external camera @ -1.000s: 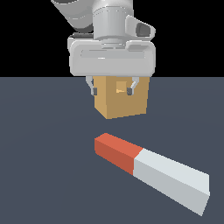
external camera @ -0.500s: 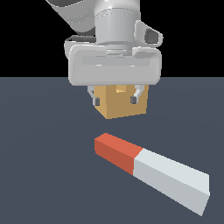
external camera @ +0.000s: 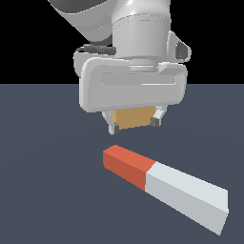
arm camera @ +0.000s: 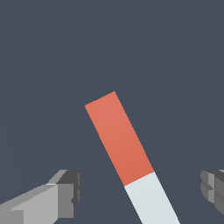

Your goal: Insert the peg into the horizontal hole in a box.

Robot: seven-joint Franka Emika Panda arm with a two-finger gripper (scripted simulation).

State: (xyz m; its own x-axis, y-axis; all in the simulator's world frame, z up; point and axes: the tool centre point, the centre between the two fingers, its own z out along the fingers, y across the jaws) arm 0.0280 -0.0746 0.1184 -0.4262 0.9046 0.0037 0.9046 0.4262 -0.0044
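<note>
Gripper: the gripper (external camera: pixel 134 125) is seen hanging above the dark floor (external camera: pixel 43 181) with its jaws spread wide and nothing held between them; in the wrist view its two fingertips (arm camera: pixel 65 192) are seen far apart on either side of the peg.

Peg: the peg (external camera: pixel 164 186) is laid flat on the floor, untouched, below and in front of the gripper in the exterior view. Its red end (external camera: pixel 125 165) is pointed toward about 10 o'clock in that view, and its white part (external camera: pixel 188 196) is run out toward about 4 o'clock.

Peg in wrist view: the peg (arm camera: pixel 127 155) is seen between the spread fingers, touched by neither; the white section is cut off by the picture's edge.

Box: only a strip of the tan box (external camera: pixel 132 117) is shown in the exterior view, behind the fingers and under the grey hand body. It stands at about 12 o'clock from the peg's red end, apart from it.

Hole: it cannot be made out, since the box's face is mostly covered by the hand.
</note>
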